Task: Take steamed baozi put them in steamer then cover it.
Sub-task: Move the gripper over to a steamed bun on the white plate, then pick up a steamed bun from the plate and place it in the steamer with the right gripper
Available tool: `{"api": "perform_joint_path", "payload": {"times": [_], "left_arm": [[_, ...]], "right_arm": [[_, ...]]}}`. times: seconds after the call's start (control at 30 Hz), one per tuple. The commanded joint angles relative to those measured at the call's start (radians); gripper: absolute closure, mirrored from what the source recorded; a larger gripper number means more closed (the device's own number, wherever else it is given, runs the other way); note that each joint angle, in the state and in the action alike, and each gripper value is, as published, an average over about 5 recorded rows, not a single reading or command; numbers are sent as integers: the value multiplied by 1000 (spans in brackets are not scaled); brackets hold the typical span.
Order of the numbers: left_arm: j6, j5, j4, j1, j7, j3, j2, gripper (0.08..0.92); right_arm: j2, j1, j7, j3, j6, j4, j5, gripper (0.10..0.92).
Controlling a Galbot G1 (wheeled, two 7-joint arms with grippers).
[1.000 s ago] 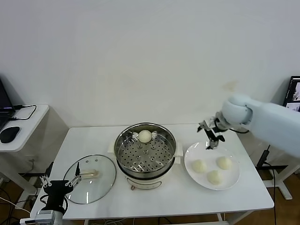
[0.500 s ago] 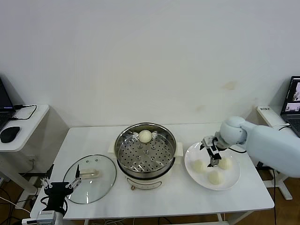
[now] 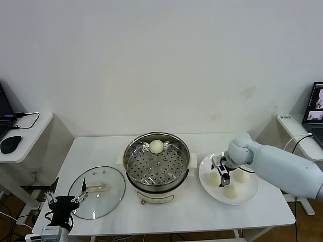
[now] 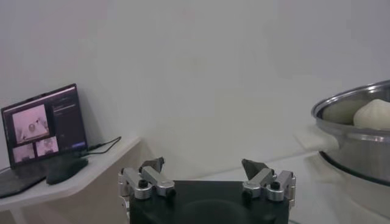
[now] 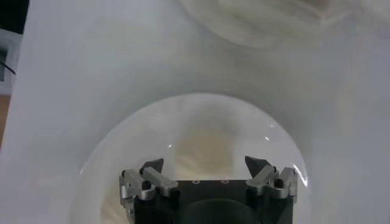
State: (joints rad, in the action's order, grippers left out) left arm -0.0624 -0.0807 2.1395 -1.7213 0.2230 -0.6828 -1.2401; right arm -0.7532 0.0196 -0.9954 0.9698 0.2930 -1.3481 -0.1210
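Note:
The steel steamer [image 3: 157, 160] stands mid-table with one baozi [image 3: 156, 146] at its far side; that bun also shows in the left wrist view [image 4: 373, 114]. Three baozi lie on the white plate [image 3: 251, 195] at the right. My right gripper [image 3: 220, 177] is open, low over the plate's left bun [image 3: 214, 178], its fingers on either side of it; the right wrist view shows that bun [image 5: 204, 149] between the open fingers. The other two buns [image 3: 241, 175] [image 3: 231, 191] lie beside it. The glass cover [image 3: 96, 192] lies on the table left of the steamer. My left gripper [image 3: 63, 199] is open and parked at the front left.
A side desk [image 3: 20, 137] with a mouse and laptop stands to the left. Another laptop [image 3: 315, 103] sits on a stand at the far right. The wall is close behind the table.
My right gripper has come down and leftward from above the plate's far edge to the left bun on the plate. The left arm has not moved.

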Motion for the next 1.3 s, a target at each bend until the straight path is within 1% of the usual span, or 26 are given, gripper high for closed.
{"api": "perform_joint_path", "payload": {"times": [0.03, 0.27, 0.4, 0.5, 0.73, 0.83, 1.17, 1.3], "left_arm": [[-1, 0, -4, 1, -1, 2, 0, 177], [-1, 5, -5, 4, 1, 9, -5, 177], [-1, 7, -2, 3, 1, 8, -5, 177], [-1, 7, -1, 2, 1, 7, -6, 177], [0, 6, 2, 2, 2, 7, -7, 177], [0, 5, 3, 1, 3, 6, -7, 177], [-1, 5, 5, 9, 2, 8, -7, 177], [-1, 6, 9, 12, 3, 14, -6, 177]], "right_arm": [[-19, -41, 2, -20, 0, 33, -36, 203], [-30, -51, 21, -40, 0, 57, -45, 215], [-35, -51, 20, -45, 1, 60, -40, 241], [-37, -49, 12, -46, 3, 57, -35, 279], [-33, -38, -11, -45, 3, 52, -26, 405], [-24, -31, -21, -47, 1, 42, -21, 431], [87, 150, -50, -16, 19, -60, 71, 439], [132, 270, -51, 33, 39, -102, 149, 435]]}}
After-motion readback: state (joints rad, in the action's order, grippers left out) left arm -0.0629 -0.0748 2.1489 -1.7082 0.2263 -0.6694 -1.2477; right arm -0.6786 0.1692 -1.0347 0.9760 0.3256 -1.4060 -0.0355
